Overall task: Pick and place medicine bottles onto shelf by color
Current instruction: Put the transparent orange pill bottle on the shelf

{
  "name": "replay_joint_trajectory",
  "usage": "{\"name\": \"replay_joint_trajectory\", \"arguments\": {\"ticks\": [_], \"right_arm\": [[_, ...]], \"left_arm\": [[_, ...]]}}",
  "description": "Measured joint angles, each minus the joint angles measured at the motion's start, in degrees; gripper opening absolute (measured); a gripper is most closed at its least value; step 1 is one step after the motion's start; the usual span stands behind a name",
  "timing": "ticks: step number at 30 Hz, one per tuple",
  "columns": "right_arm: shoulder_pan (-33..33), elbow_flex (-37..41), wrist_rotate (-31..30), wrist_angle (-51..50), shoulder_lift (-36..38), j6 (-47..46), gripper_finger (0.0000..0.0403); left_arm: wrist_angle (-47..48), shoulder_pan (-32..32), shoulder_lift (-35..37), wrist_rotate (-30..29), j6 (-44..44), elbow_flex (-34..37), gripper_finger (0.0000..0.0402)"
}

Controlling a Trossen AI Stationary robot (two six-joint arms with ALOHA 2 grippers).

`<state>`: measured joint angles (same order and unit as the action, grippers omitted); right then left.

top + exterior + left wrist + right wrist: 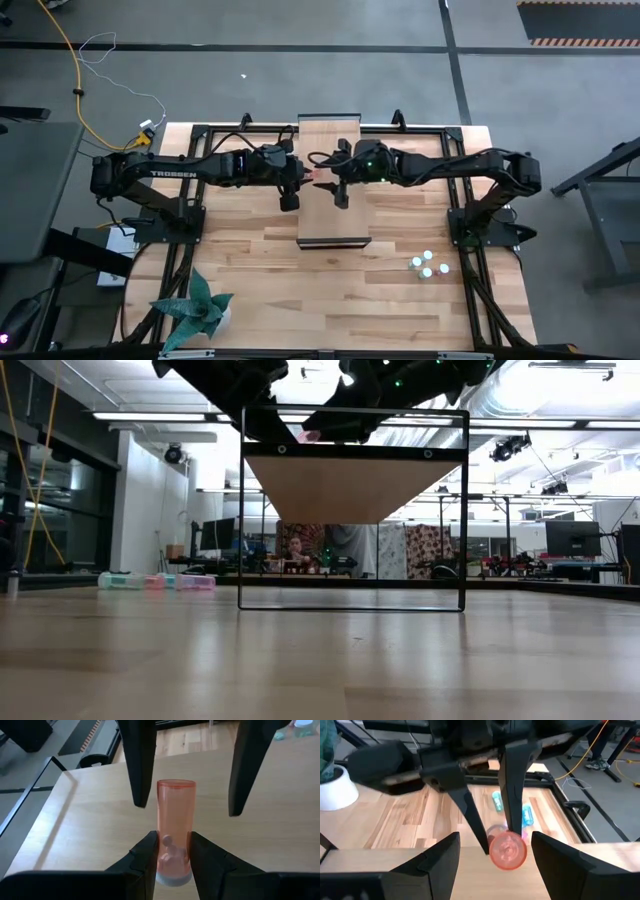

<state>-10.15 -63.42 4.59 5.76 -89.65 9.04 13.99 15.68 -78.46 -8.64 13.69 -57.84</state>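
A pink-orange medicine bottle (175, 820) with a white cap (173, 879) is held over the shelf (330, 215), a pale wooden board on a dark frame in mid-table. My left gripper (172, 840) (300, 182) is shut on it. My right gripper (495, 837) (335, 187) faces it from the table's right, open. Its two fingers (140, 770) stand on either side of the bottle's free end (508, 851), apart from it. Several more bottles (427, 265) stand on the table to the shelf's right. My left gripper pinches the pink-orange bottle between its two fingers at the capped end (172, 862). It comes slanting down from the table's left. The bottle lies along the fingers and sticks out past their tips toward my right gripper. It shows just above the shelf's top (310, 435).
A teal bottle (496, 800) and a blue one (527, 815) lie on the table beyond the shelf's left side. A potted plant (195, 310) stands at the near left corner. The shelf board shows bare wood near and far of the grippers.
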Motion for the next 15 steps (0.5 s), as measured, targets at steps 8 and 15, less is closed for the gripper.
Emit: {"name": "replay_joint_trajectory", "arguments": {"ticks": [8, 15], "right_arm": [[0.0, -0.04, -0.01, -0.5, 0.07, -0.01, 0.0178], [0.0, -0.04, -0.12, -0.46, 0.07, -0.01, 0.0118]], "left_arm": [[-0.1, 0.0, 0.0, -0.05, -0.17, 0.0, 0.009], [-0.09, 0.0, 0.0, -0.07, -0.19, 0.0, 0.009]]}}
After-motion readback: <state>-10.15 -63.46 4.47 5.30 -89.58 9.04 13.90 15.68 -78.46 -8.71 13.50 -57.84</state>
